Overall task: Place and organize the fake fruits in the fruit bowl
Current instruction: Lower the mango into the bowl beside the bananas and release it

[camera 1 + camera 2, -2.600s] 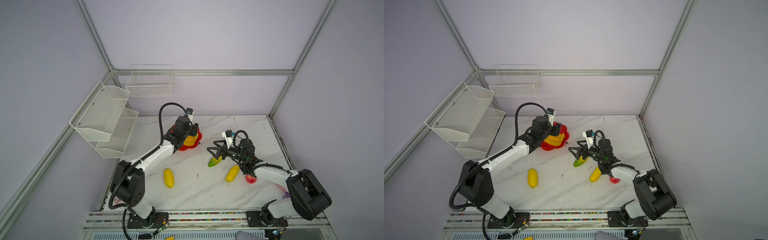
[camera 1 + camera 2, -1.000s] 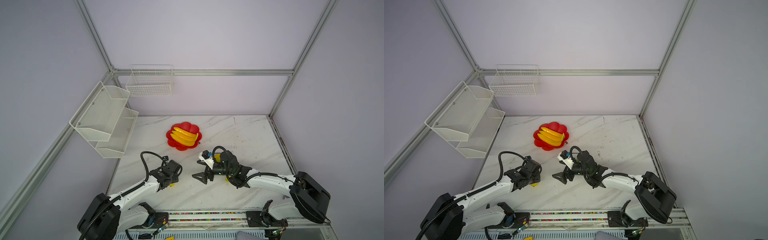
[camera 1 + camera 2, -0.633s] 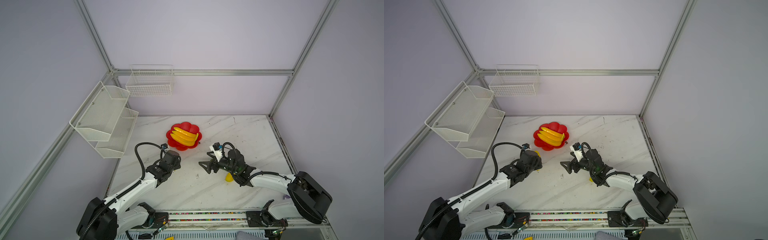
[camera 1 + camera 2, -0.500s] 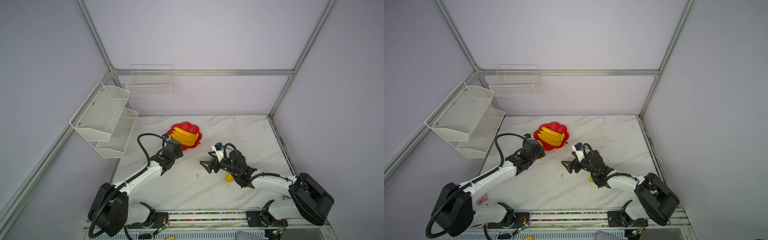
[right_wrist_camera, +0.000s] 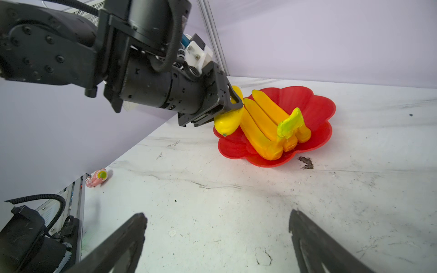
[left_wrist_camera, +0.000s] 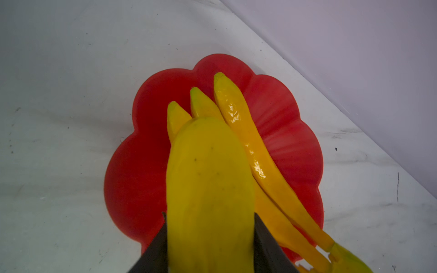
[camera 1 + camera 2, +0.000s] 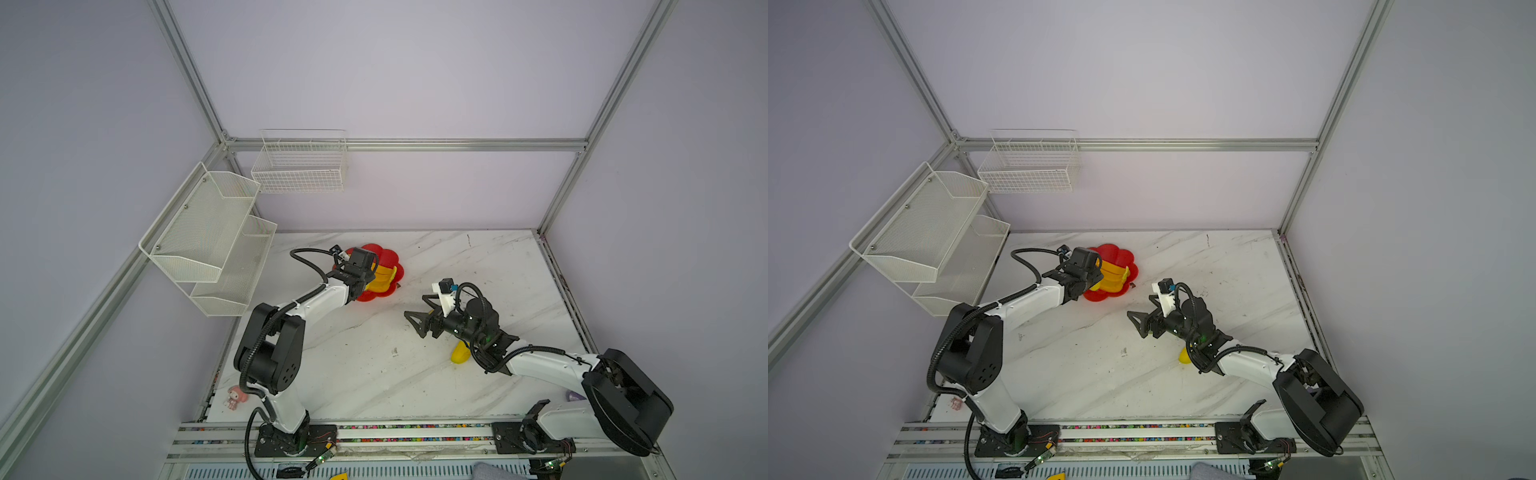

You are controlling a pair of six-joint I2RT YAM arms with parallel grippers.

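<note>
Nearest, along the front edge: pink doll figurine [image 7: 237, 397] lying at the left corner of the marble table [image 7: 478, 257], beside the left arm's base; purple rounded object [image 7: 575, 396] at the right corner, mostly hidden behind the right arm's base. A little further in, on the right: one yellow oval [image 7: 460, 353] flat on the table, partly covered by the right forearm, apart from either gripper. Ahead of it, near the table's middle: right gripper [image 7: 417, 315], jaws spread wide, nothing between them, fingers [image 5: 127, 236] above bare marble, aimed toward the bowl, well short of it. Beyond, left of centre: left gripper [image 6: 209, 218] clamped on a second yellow oval [image 6: 208, 177], one black finger on each flank, fruit jutting out past the fingertips. Held over the near-left petals of the fruit bowl [image 5: 319, 106], low end hanging just above the rim in the right wrist view; contact with dish or bunch not discernible. In the bowl: bananas [image 5: 260, 123], three joined, lying across the middle, yellow-green stem end raised and toward the right gripper, tips away from it. Small dark scrap [image 5: 306, 163] on the table just beside the bowl's rim. Farthest: two-tier mesh shelf [image 7: 208, 232] on the left wall, wire basket [image 7: 301, 166] on the back wall.
</note>
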